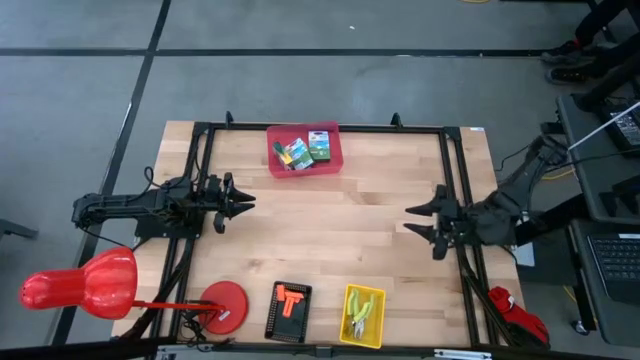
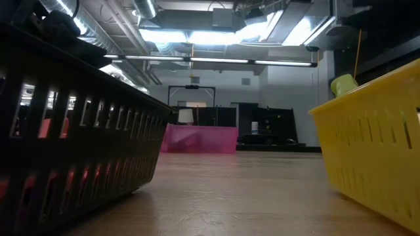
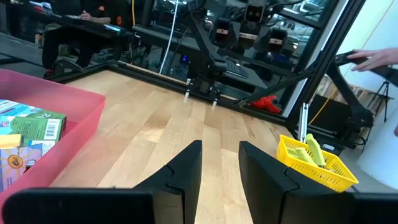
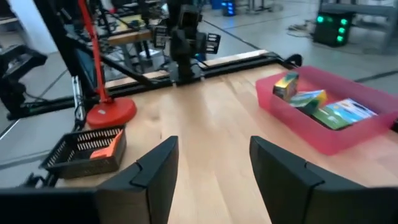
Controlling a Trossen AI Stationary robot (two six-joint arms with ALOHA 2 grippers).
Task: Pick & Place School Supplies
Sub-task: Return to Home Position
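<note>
- Left gripper (image 1: 243,205): by the left edge, fingers spread, empty.
- Right gripper (image 1: 410,220): by the right edge, spread, empty.
- Supplies (image 1: 305,150): in red bin (image 1: 335,170), mid far edge.

You see two flat green-and-yellow printed card crayon boxes (image 1: 320,146) (image 1: 298,154) and a smaller yellow-and-dark-green block (image 1: 283,151) jumbled in a pink plastic bin (image 1: 304,128), well apart from the left pincer (image 1: 245,203) and the right pincer (image 1: 410,219).

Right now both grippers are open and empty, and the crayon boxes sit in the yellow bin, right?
Wrong bin. The high view shows the crayon boxes in the red bin, not the yellow bin. The left gripper and right gripper are open and empty, as you said.
</note>
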